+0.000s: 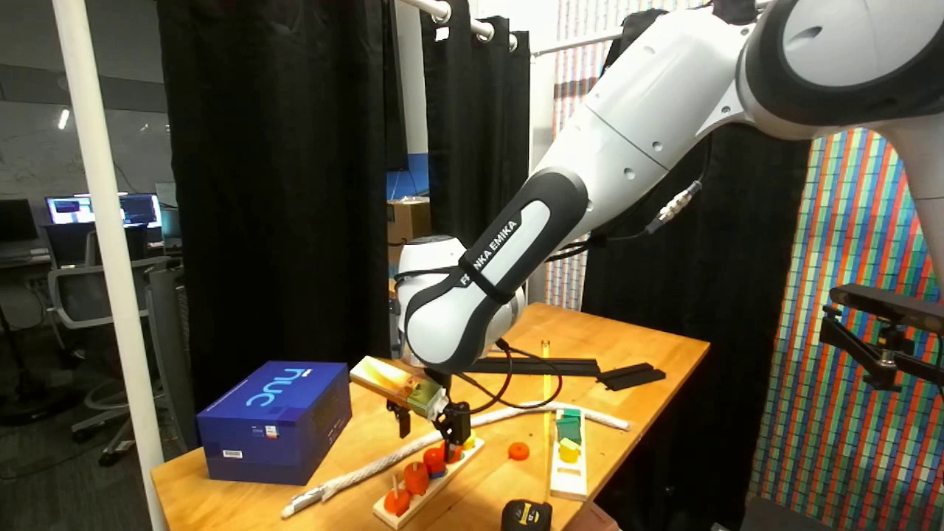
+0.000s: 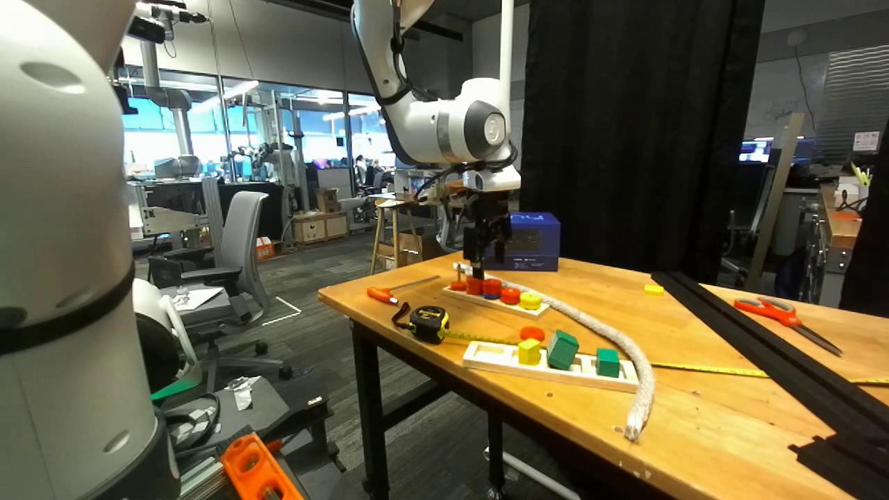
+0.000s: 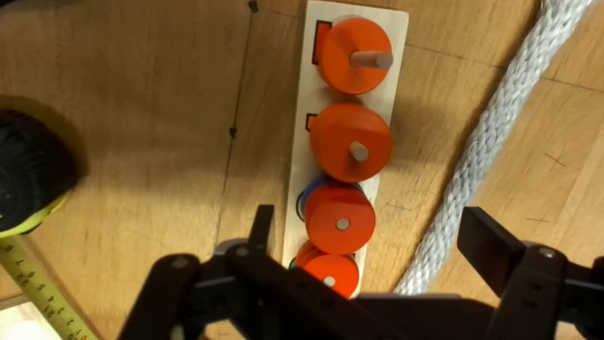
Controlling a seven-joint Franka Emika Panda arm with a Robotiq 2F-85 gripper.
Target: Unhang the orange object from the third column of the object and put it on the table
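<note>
Reads "FRANKA EMIKA" along the robot arm (image 1: pixel 619 147) in an exterior view, partly hidden by a black strap (image 1: pixel 485 282). Says "nuc" on top of the blue box (image 1: pixel 274 422) there, and bears small white labels (image 1: pixel 271 431) lower down, too tiny to read. In the wrist view, counts 7 to 1 along the yellow tape blade (image 3: pixel 45 291), perhaps with 22 and 21 between.

Windows (image 2: pixel 323 142) in an exterior view: blown out. Curtain (image 1: pixel 273 184) crushed near-black in both exterior views. Glare streak on wall (image 1: pixel 81 158), upper left. Wrist view: warm light, soft shadow left of rope (image 3: pixel 476 146) on worktop (image 3: pixel 165 189); pincer (image 3: pixel 365 231) dark, slightly out of focus; tray (image 3: pixel 28 318) corner clipped white.
</note>
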